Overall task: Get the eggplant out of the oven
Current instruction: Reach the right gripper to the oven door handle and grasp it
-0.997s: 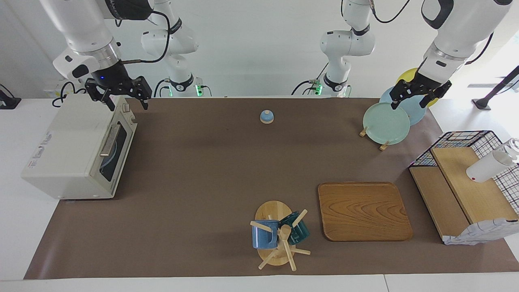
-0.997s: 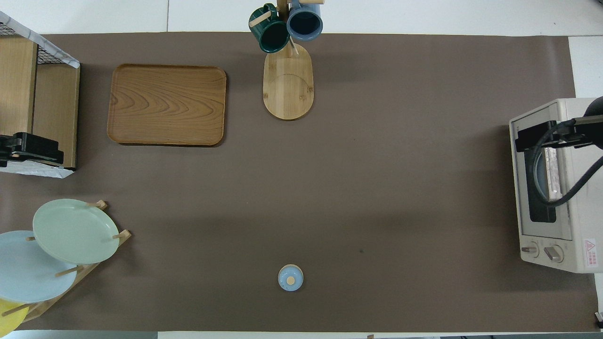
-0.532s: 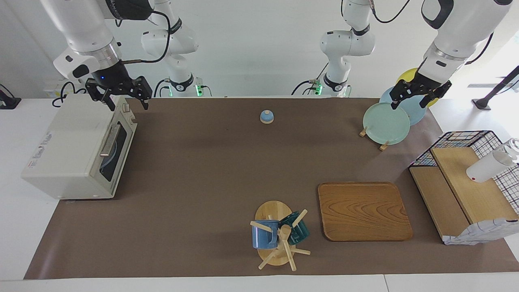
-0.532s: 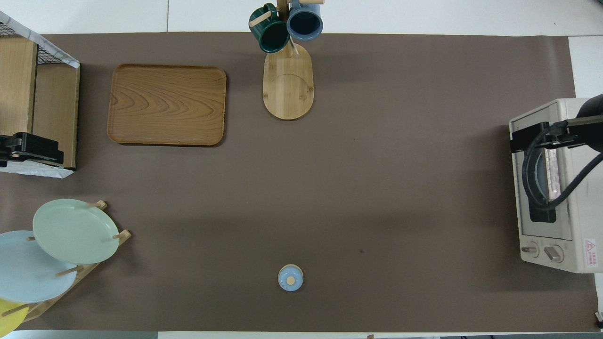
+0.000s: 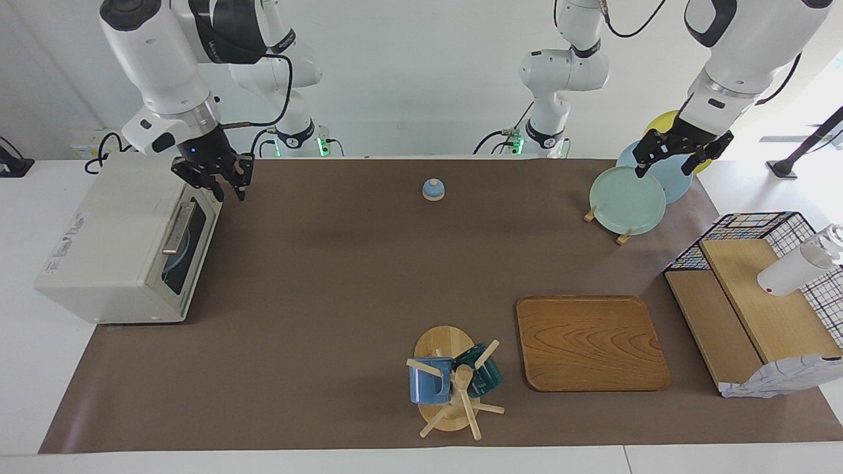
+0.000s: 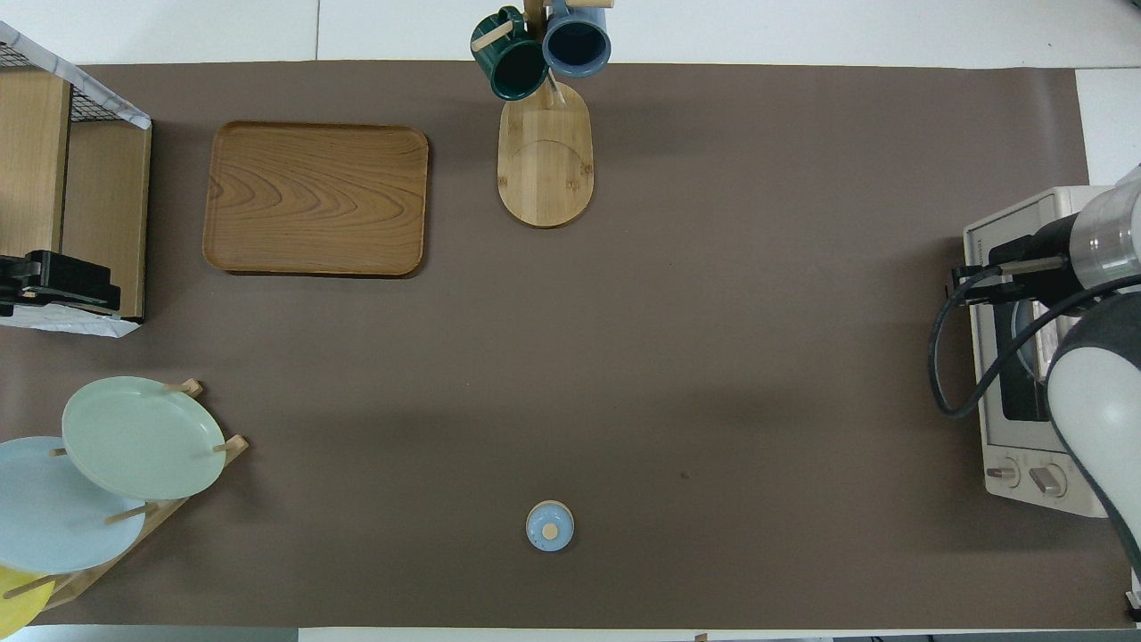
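The cream-white oven stands at the right arm's end of the table, its dark glass door shut and its metal bar handle across the door. Through the glass only a blue plate shows; the eggplant is hidden. My right gripper hangs over the oven's upper front edge, above the door, and holds nothing. In the overhead view the right gripper covers the top of the door. My left gripper waits open and empty beside the plate rack.
A rack with green, blue and yellow plates stands at the left arm's end. There are also a small blue bell, a wooden tray, a mug tree with two mugs, and a wire-and-wood shelf.
My right gripper has dropped lower over the oven's front edge. The left arm has not moved.
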Tool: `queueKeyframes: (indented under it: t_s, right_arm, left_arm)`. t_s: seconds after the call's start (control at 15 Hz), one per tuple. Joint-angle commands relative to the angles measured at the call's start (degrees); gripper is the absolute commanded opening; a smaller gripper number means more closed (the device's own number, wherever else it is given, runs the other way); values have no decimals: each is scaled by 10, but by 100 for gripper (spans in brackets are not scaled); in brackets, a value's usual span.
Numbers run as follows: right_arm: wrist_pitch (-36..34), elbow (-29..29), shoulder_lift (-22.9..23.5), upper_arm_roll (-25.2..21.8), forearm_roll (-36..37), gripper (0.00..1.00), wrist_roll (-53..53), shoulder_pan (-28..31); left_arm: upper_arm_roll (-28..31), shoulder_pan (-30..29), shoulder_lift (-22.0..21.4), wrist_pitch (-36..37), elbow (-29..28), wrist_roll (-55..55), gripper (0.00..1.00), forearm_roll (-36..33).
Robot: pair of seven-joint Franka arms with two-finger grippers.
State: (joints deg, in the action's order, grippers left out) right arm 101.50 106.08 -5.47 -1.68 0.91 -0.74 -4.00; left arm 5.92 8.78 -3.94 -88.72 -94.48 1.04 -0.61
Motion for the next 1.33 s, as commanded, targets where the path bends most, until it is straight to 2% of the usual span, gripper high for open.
queueKeyframes:
  t_s: [0.0,0.2,0.47,0.8,1.26]
  right_arm:
    - [40,48,-17,0,-6,0,-8,24]
    - [64,55,0,0,9,0,-10,58]
    - [70,55,12,0,49,0,-11,72]
    - [101,55,34,0,50,0,-87,126]
    - [122,85,34,0,49,0,-85,127]
  left_arm:
    - [-1,-1,-11,6,-8,-5,100,-6]
    - [-1,-1,-12,6,-8,-5,100,-6]
    - [-1,-1,-11,6,-8,-5,100,-6]
    - [-1,-1,-12,6,-8,-5,100,-6]
    - [-1,-1,-11,6,-8,-5,100,-6]
